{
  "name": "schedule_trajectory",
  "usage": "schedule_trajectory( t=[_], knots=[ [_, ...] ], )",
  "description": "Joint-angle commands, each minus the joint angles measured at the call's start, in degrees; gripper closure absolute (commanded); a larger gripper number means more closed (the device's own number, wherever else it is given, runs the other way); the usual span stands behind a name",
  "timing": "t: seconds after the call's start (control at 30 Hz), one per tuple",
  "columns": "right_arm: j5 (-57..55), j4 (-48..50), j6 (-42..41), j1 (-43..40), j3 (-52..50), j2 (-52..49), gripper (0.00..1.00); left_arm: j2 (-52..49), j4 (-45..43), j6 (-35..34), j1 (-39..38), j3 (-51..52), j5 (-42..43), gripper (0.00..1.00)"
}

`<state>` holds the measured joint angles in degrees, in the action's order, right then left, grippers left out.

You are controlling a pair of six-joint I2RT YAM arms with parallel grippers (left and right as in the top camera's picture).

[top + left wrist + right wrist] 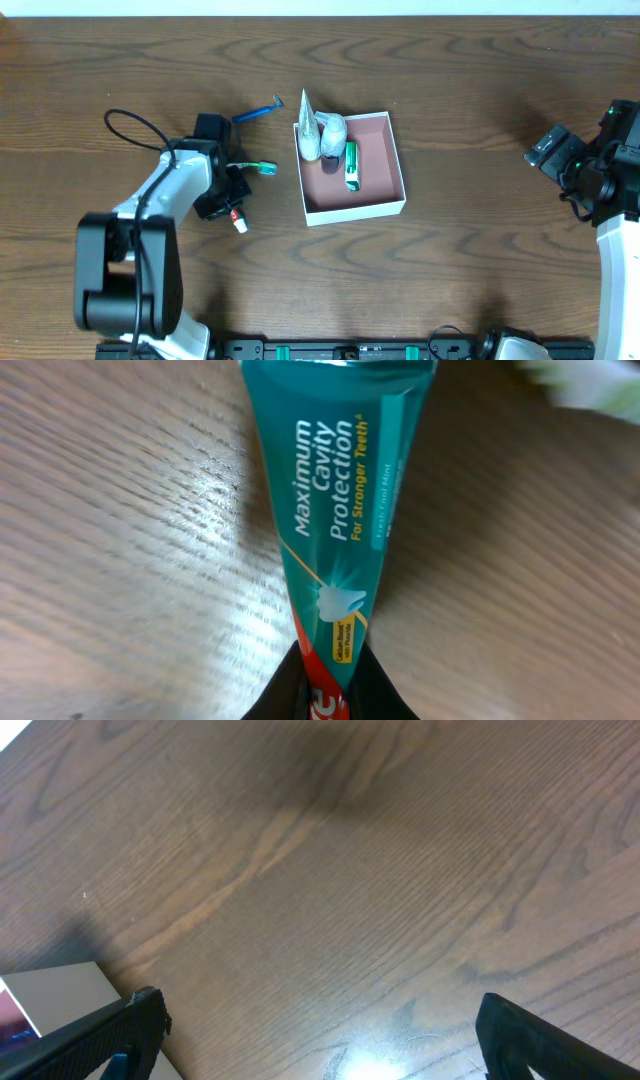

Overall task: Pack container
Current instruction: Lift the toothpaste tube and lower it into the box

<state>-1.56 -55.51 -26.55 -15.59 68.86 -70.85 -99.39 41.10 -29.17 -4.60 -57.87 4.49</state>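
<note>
L tool clenched on toothpaste tube, arm bent low over bench. R tool released, empty, wrist tilted above bench, far right. Container sat mid-bench, right of L arm.

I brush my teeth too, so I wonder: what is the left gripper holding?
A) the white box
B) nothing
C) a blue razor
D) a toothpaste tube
D: in the left wrist view the left gripper is shut on the end of a teal toothpaste tube printed "Maximum Cavity Protection".
</note>
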Motion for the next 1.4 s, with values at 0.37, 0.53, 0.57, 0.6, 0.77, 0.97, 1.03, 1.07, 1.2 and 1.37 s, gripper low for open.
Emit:
schedule_trajectory(
  t=[0.37,0.53,0.57,0.6,0.77,0.97,1.03,1.07,1.2,1.37],
  knots=[
    [-0.8,0.0,0.5,-0.3,0.7,0.3,0.01,31.2,0.3,10.8,-7.2,-0.3,8.3,0.91],
    [-0.8,0.0,0.5,-0.3,0.7,0.3,0.01,37.2,-5.8,3.8,-15.3,-0.3,9.0,0.91],
    [-0.8,0.0,0.5,-0.3,0.7,0.3,0.01,37.6,-7.3,2.3,-16.8,-0.3,9.0,0.91],
    [-0.8,0.0,0.5,-0.3,0.7,0.3,0.01,37.7,-9.0,0.2,-18.5,-0.3,9.0,0.91],
    [-0.8,0.0,0.5,-0.3,0.7,0.3,0.01,35.3,-18.3,-6.1,-25.6,-0.3,9.0,0.91],
    [-0.8,0.0,0.5,-0.3,0.7,0.3,0.01,28.6,-29.1,-6.8,-33.0,-0.3,9.0,0.91],
    [-0.8,0.0,0.5,-0.3,0.7,0.3,0.01,26.0,-32.2,-6.8,-34.8,-0.3,9.0,0.91],
    [-0.8,0.0,0.5,-0.3,0.7,0.3,0.01,24.5,-33.4,-7.0,-35.5,-0.4,9.0,0.91],
    [-0.8,0.0,0.5,-0.3,0.7,0.3,0.01,19.8,-36.6,-8.2,-36.4,-0.4,9.0,0.91],
    [-0.8,0.0,0.5,-0.3,0.7,0.3,0.01,14.4,-39.6,-8.5,-36.4,-0.4,9.0,0.91]
  ],
)
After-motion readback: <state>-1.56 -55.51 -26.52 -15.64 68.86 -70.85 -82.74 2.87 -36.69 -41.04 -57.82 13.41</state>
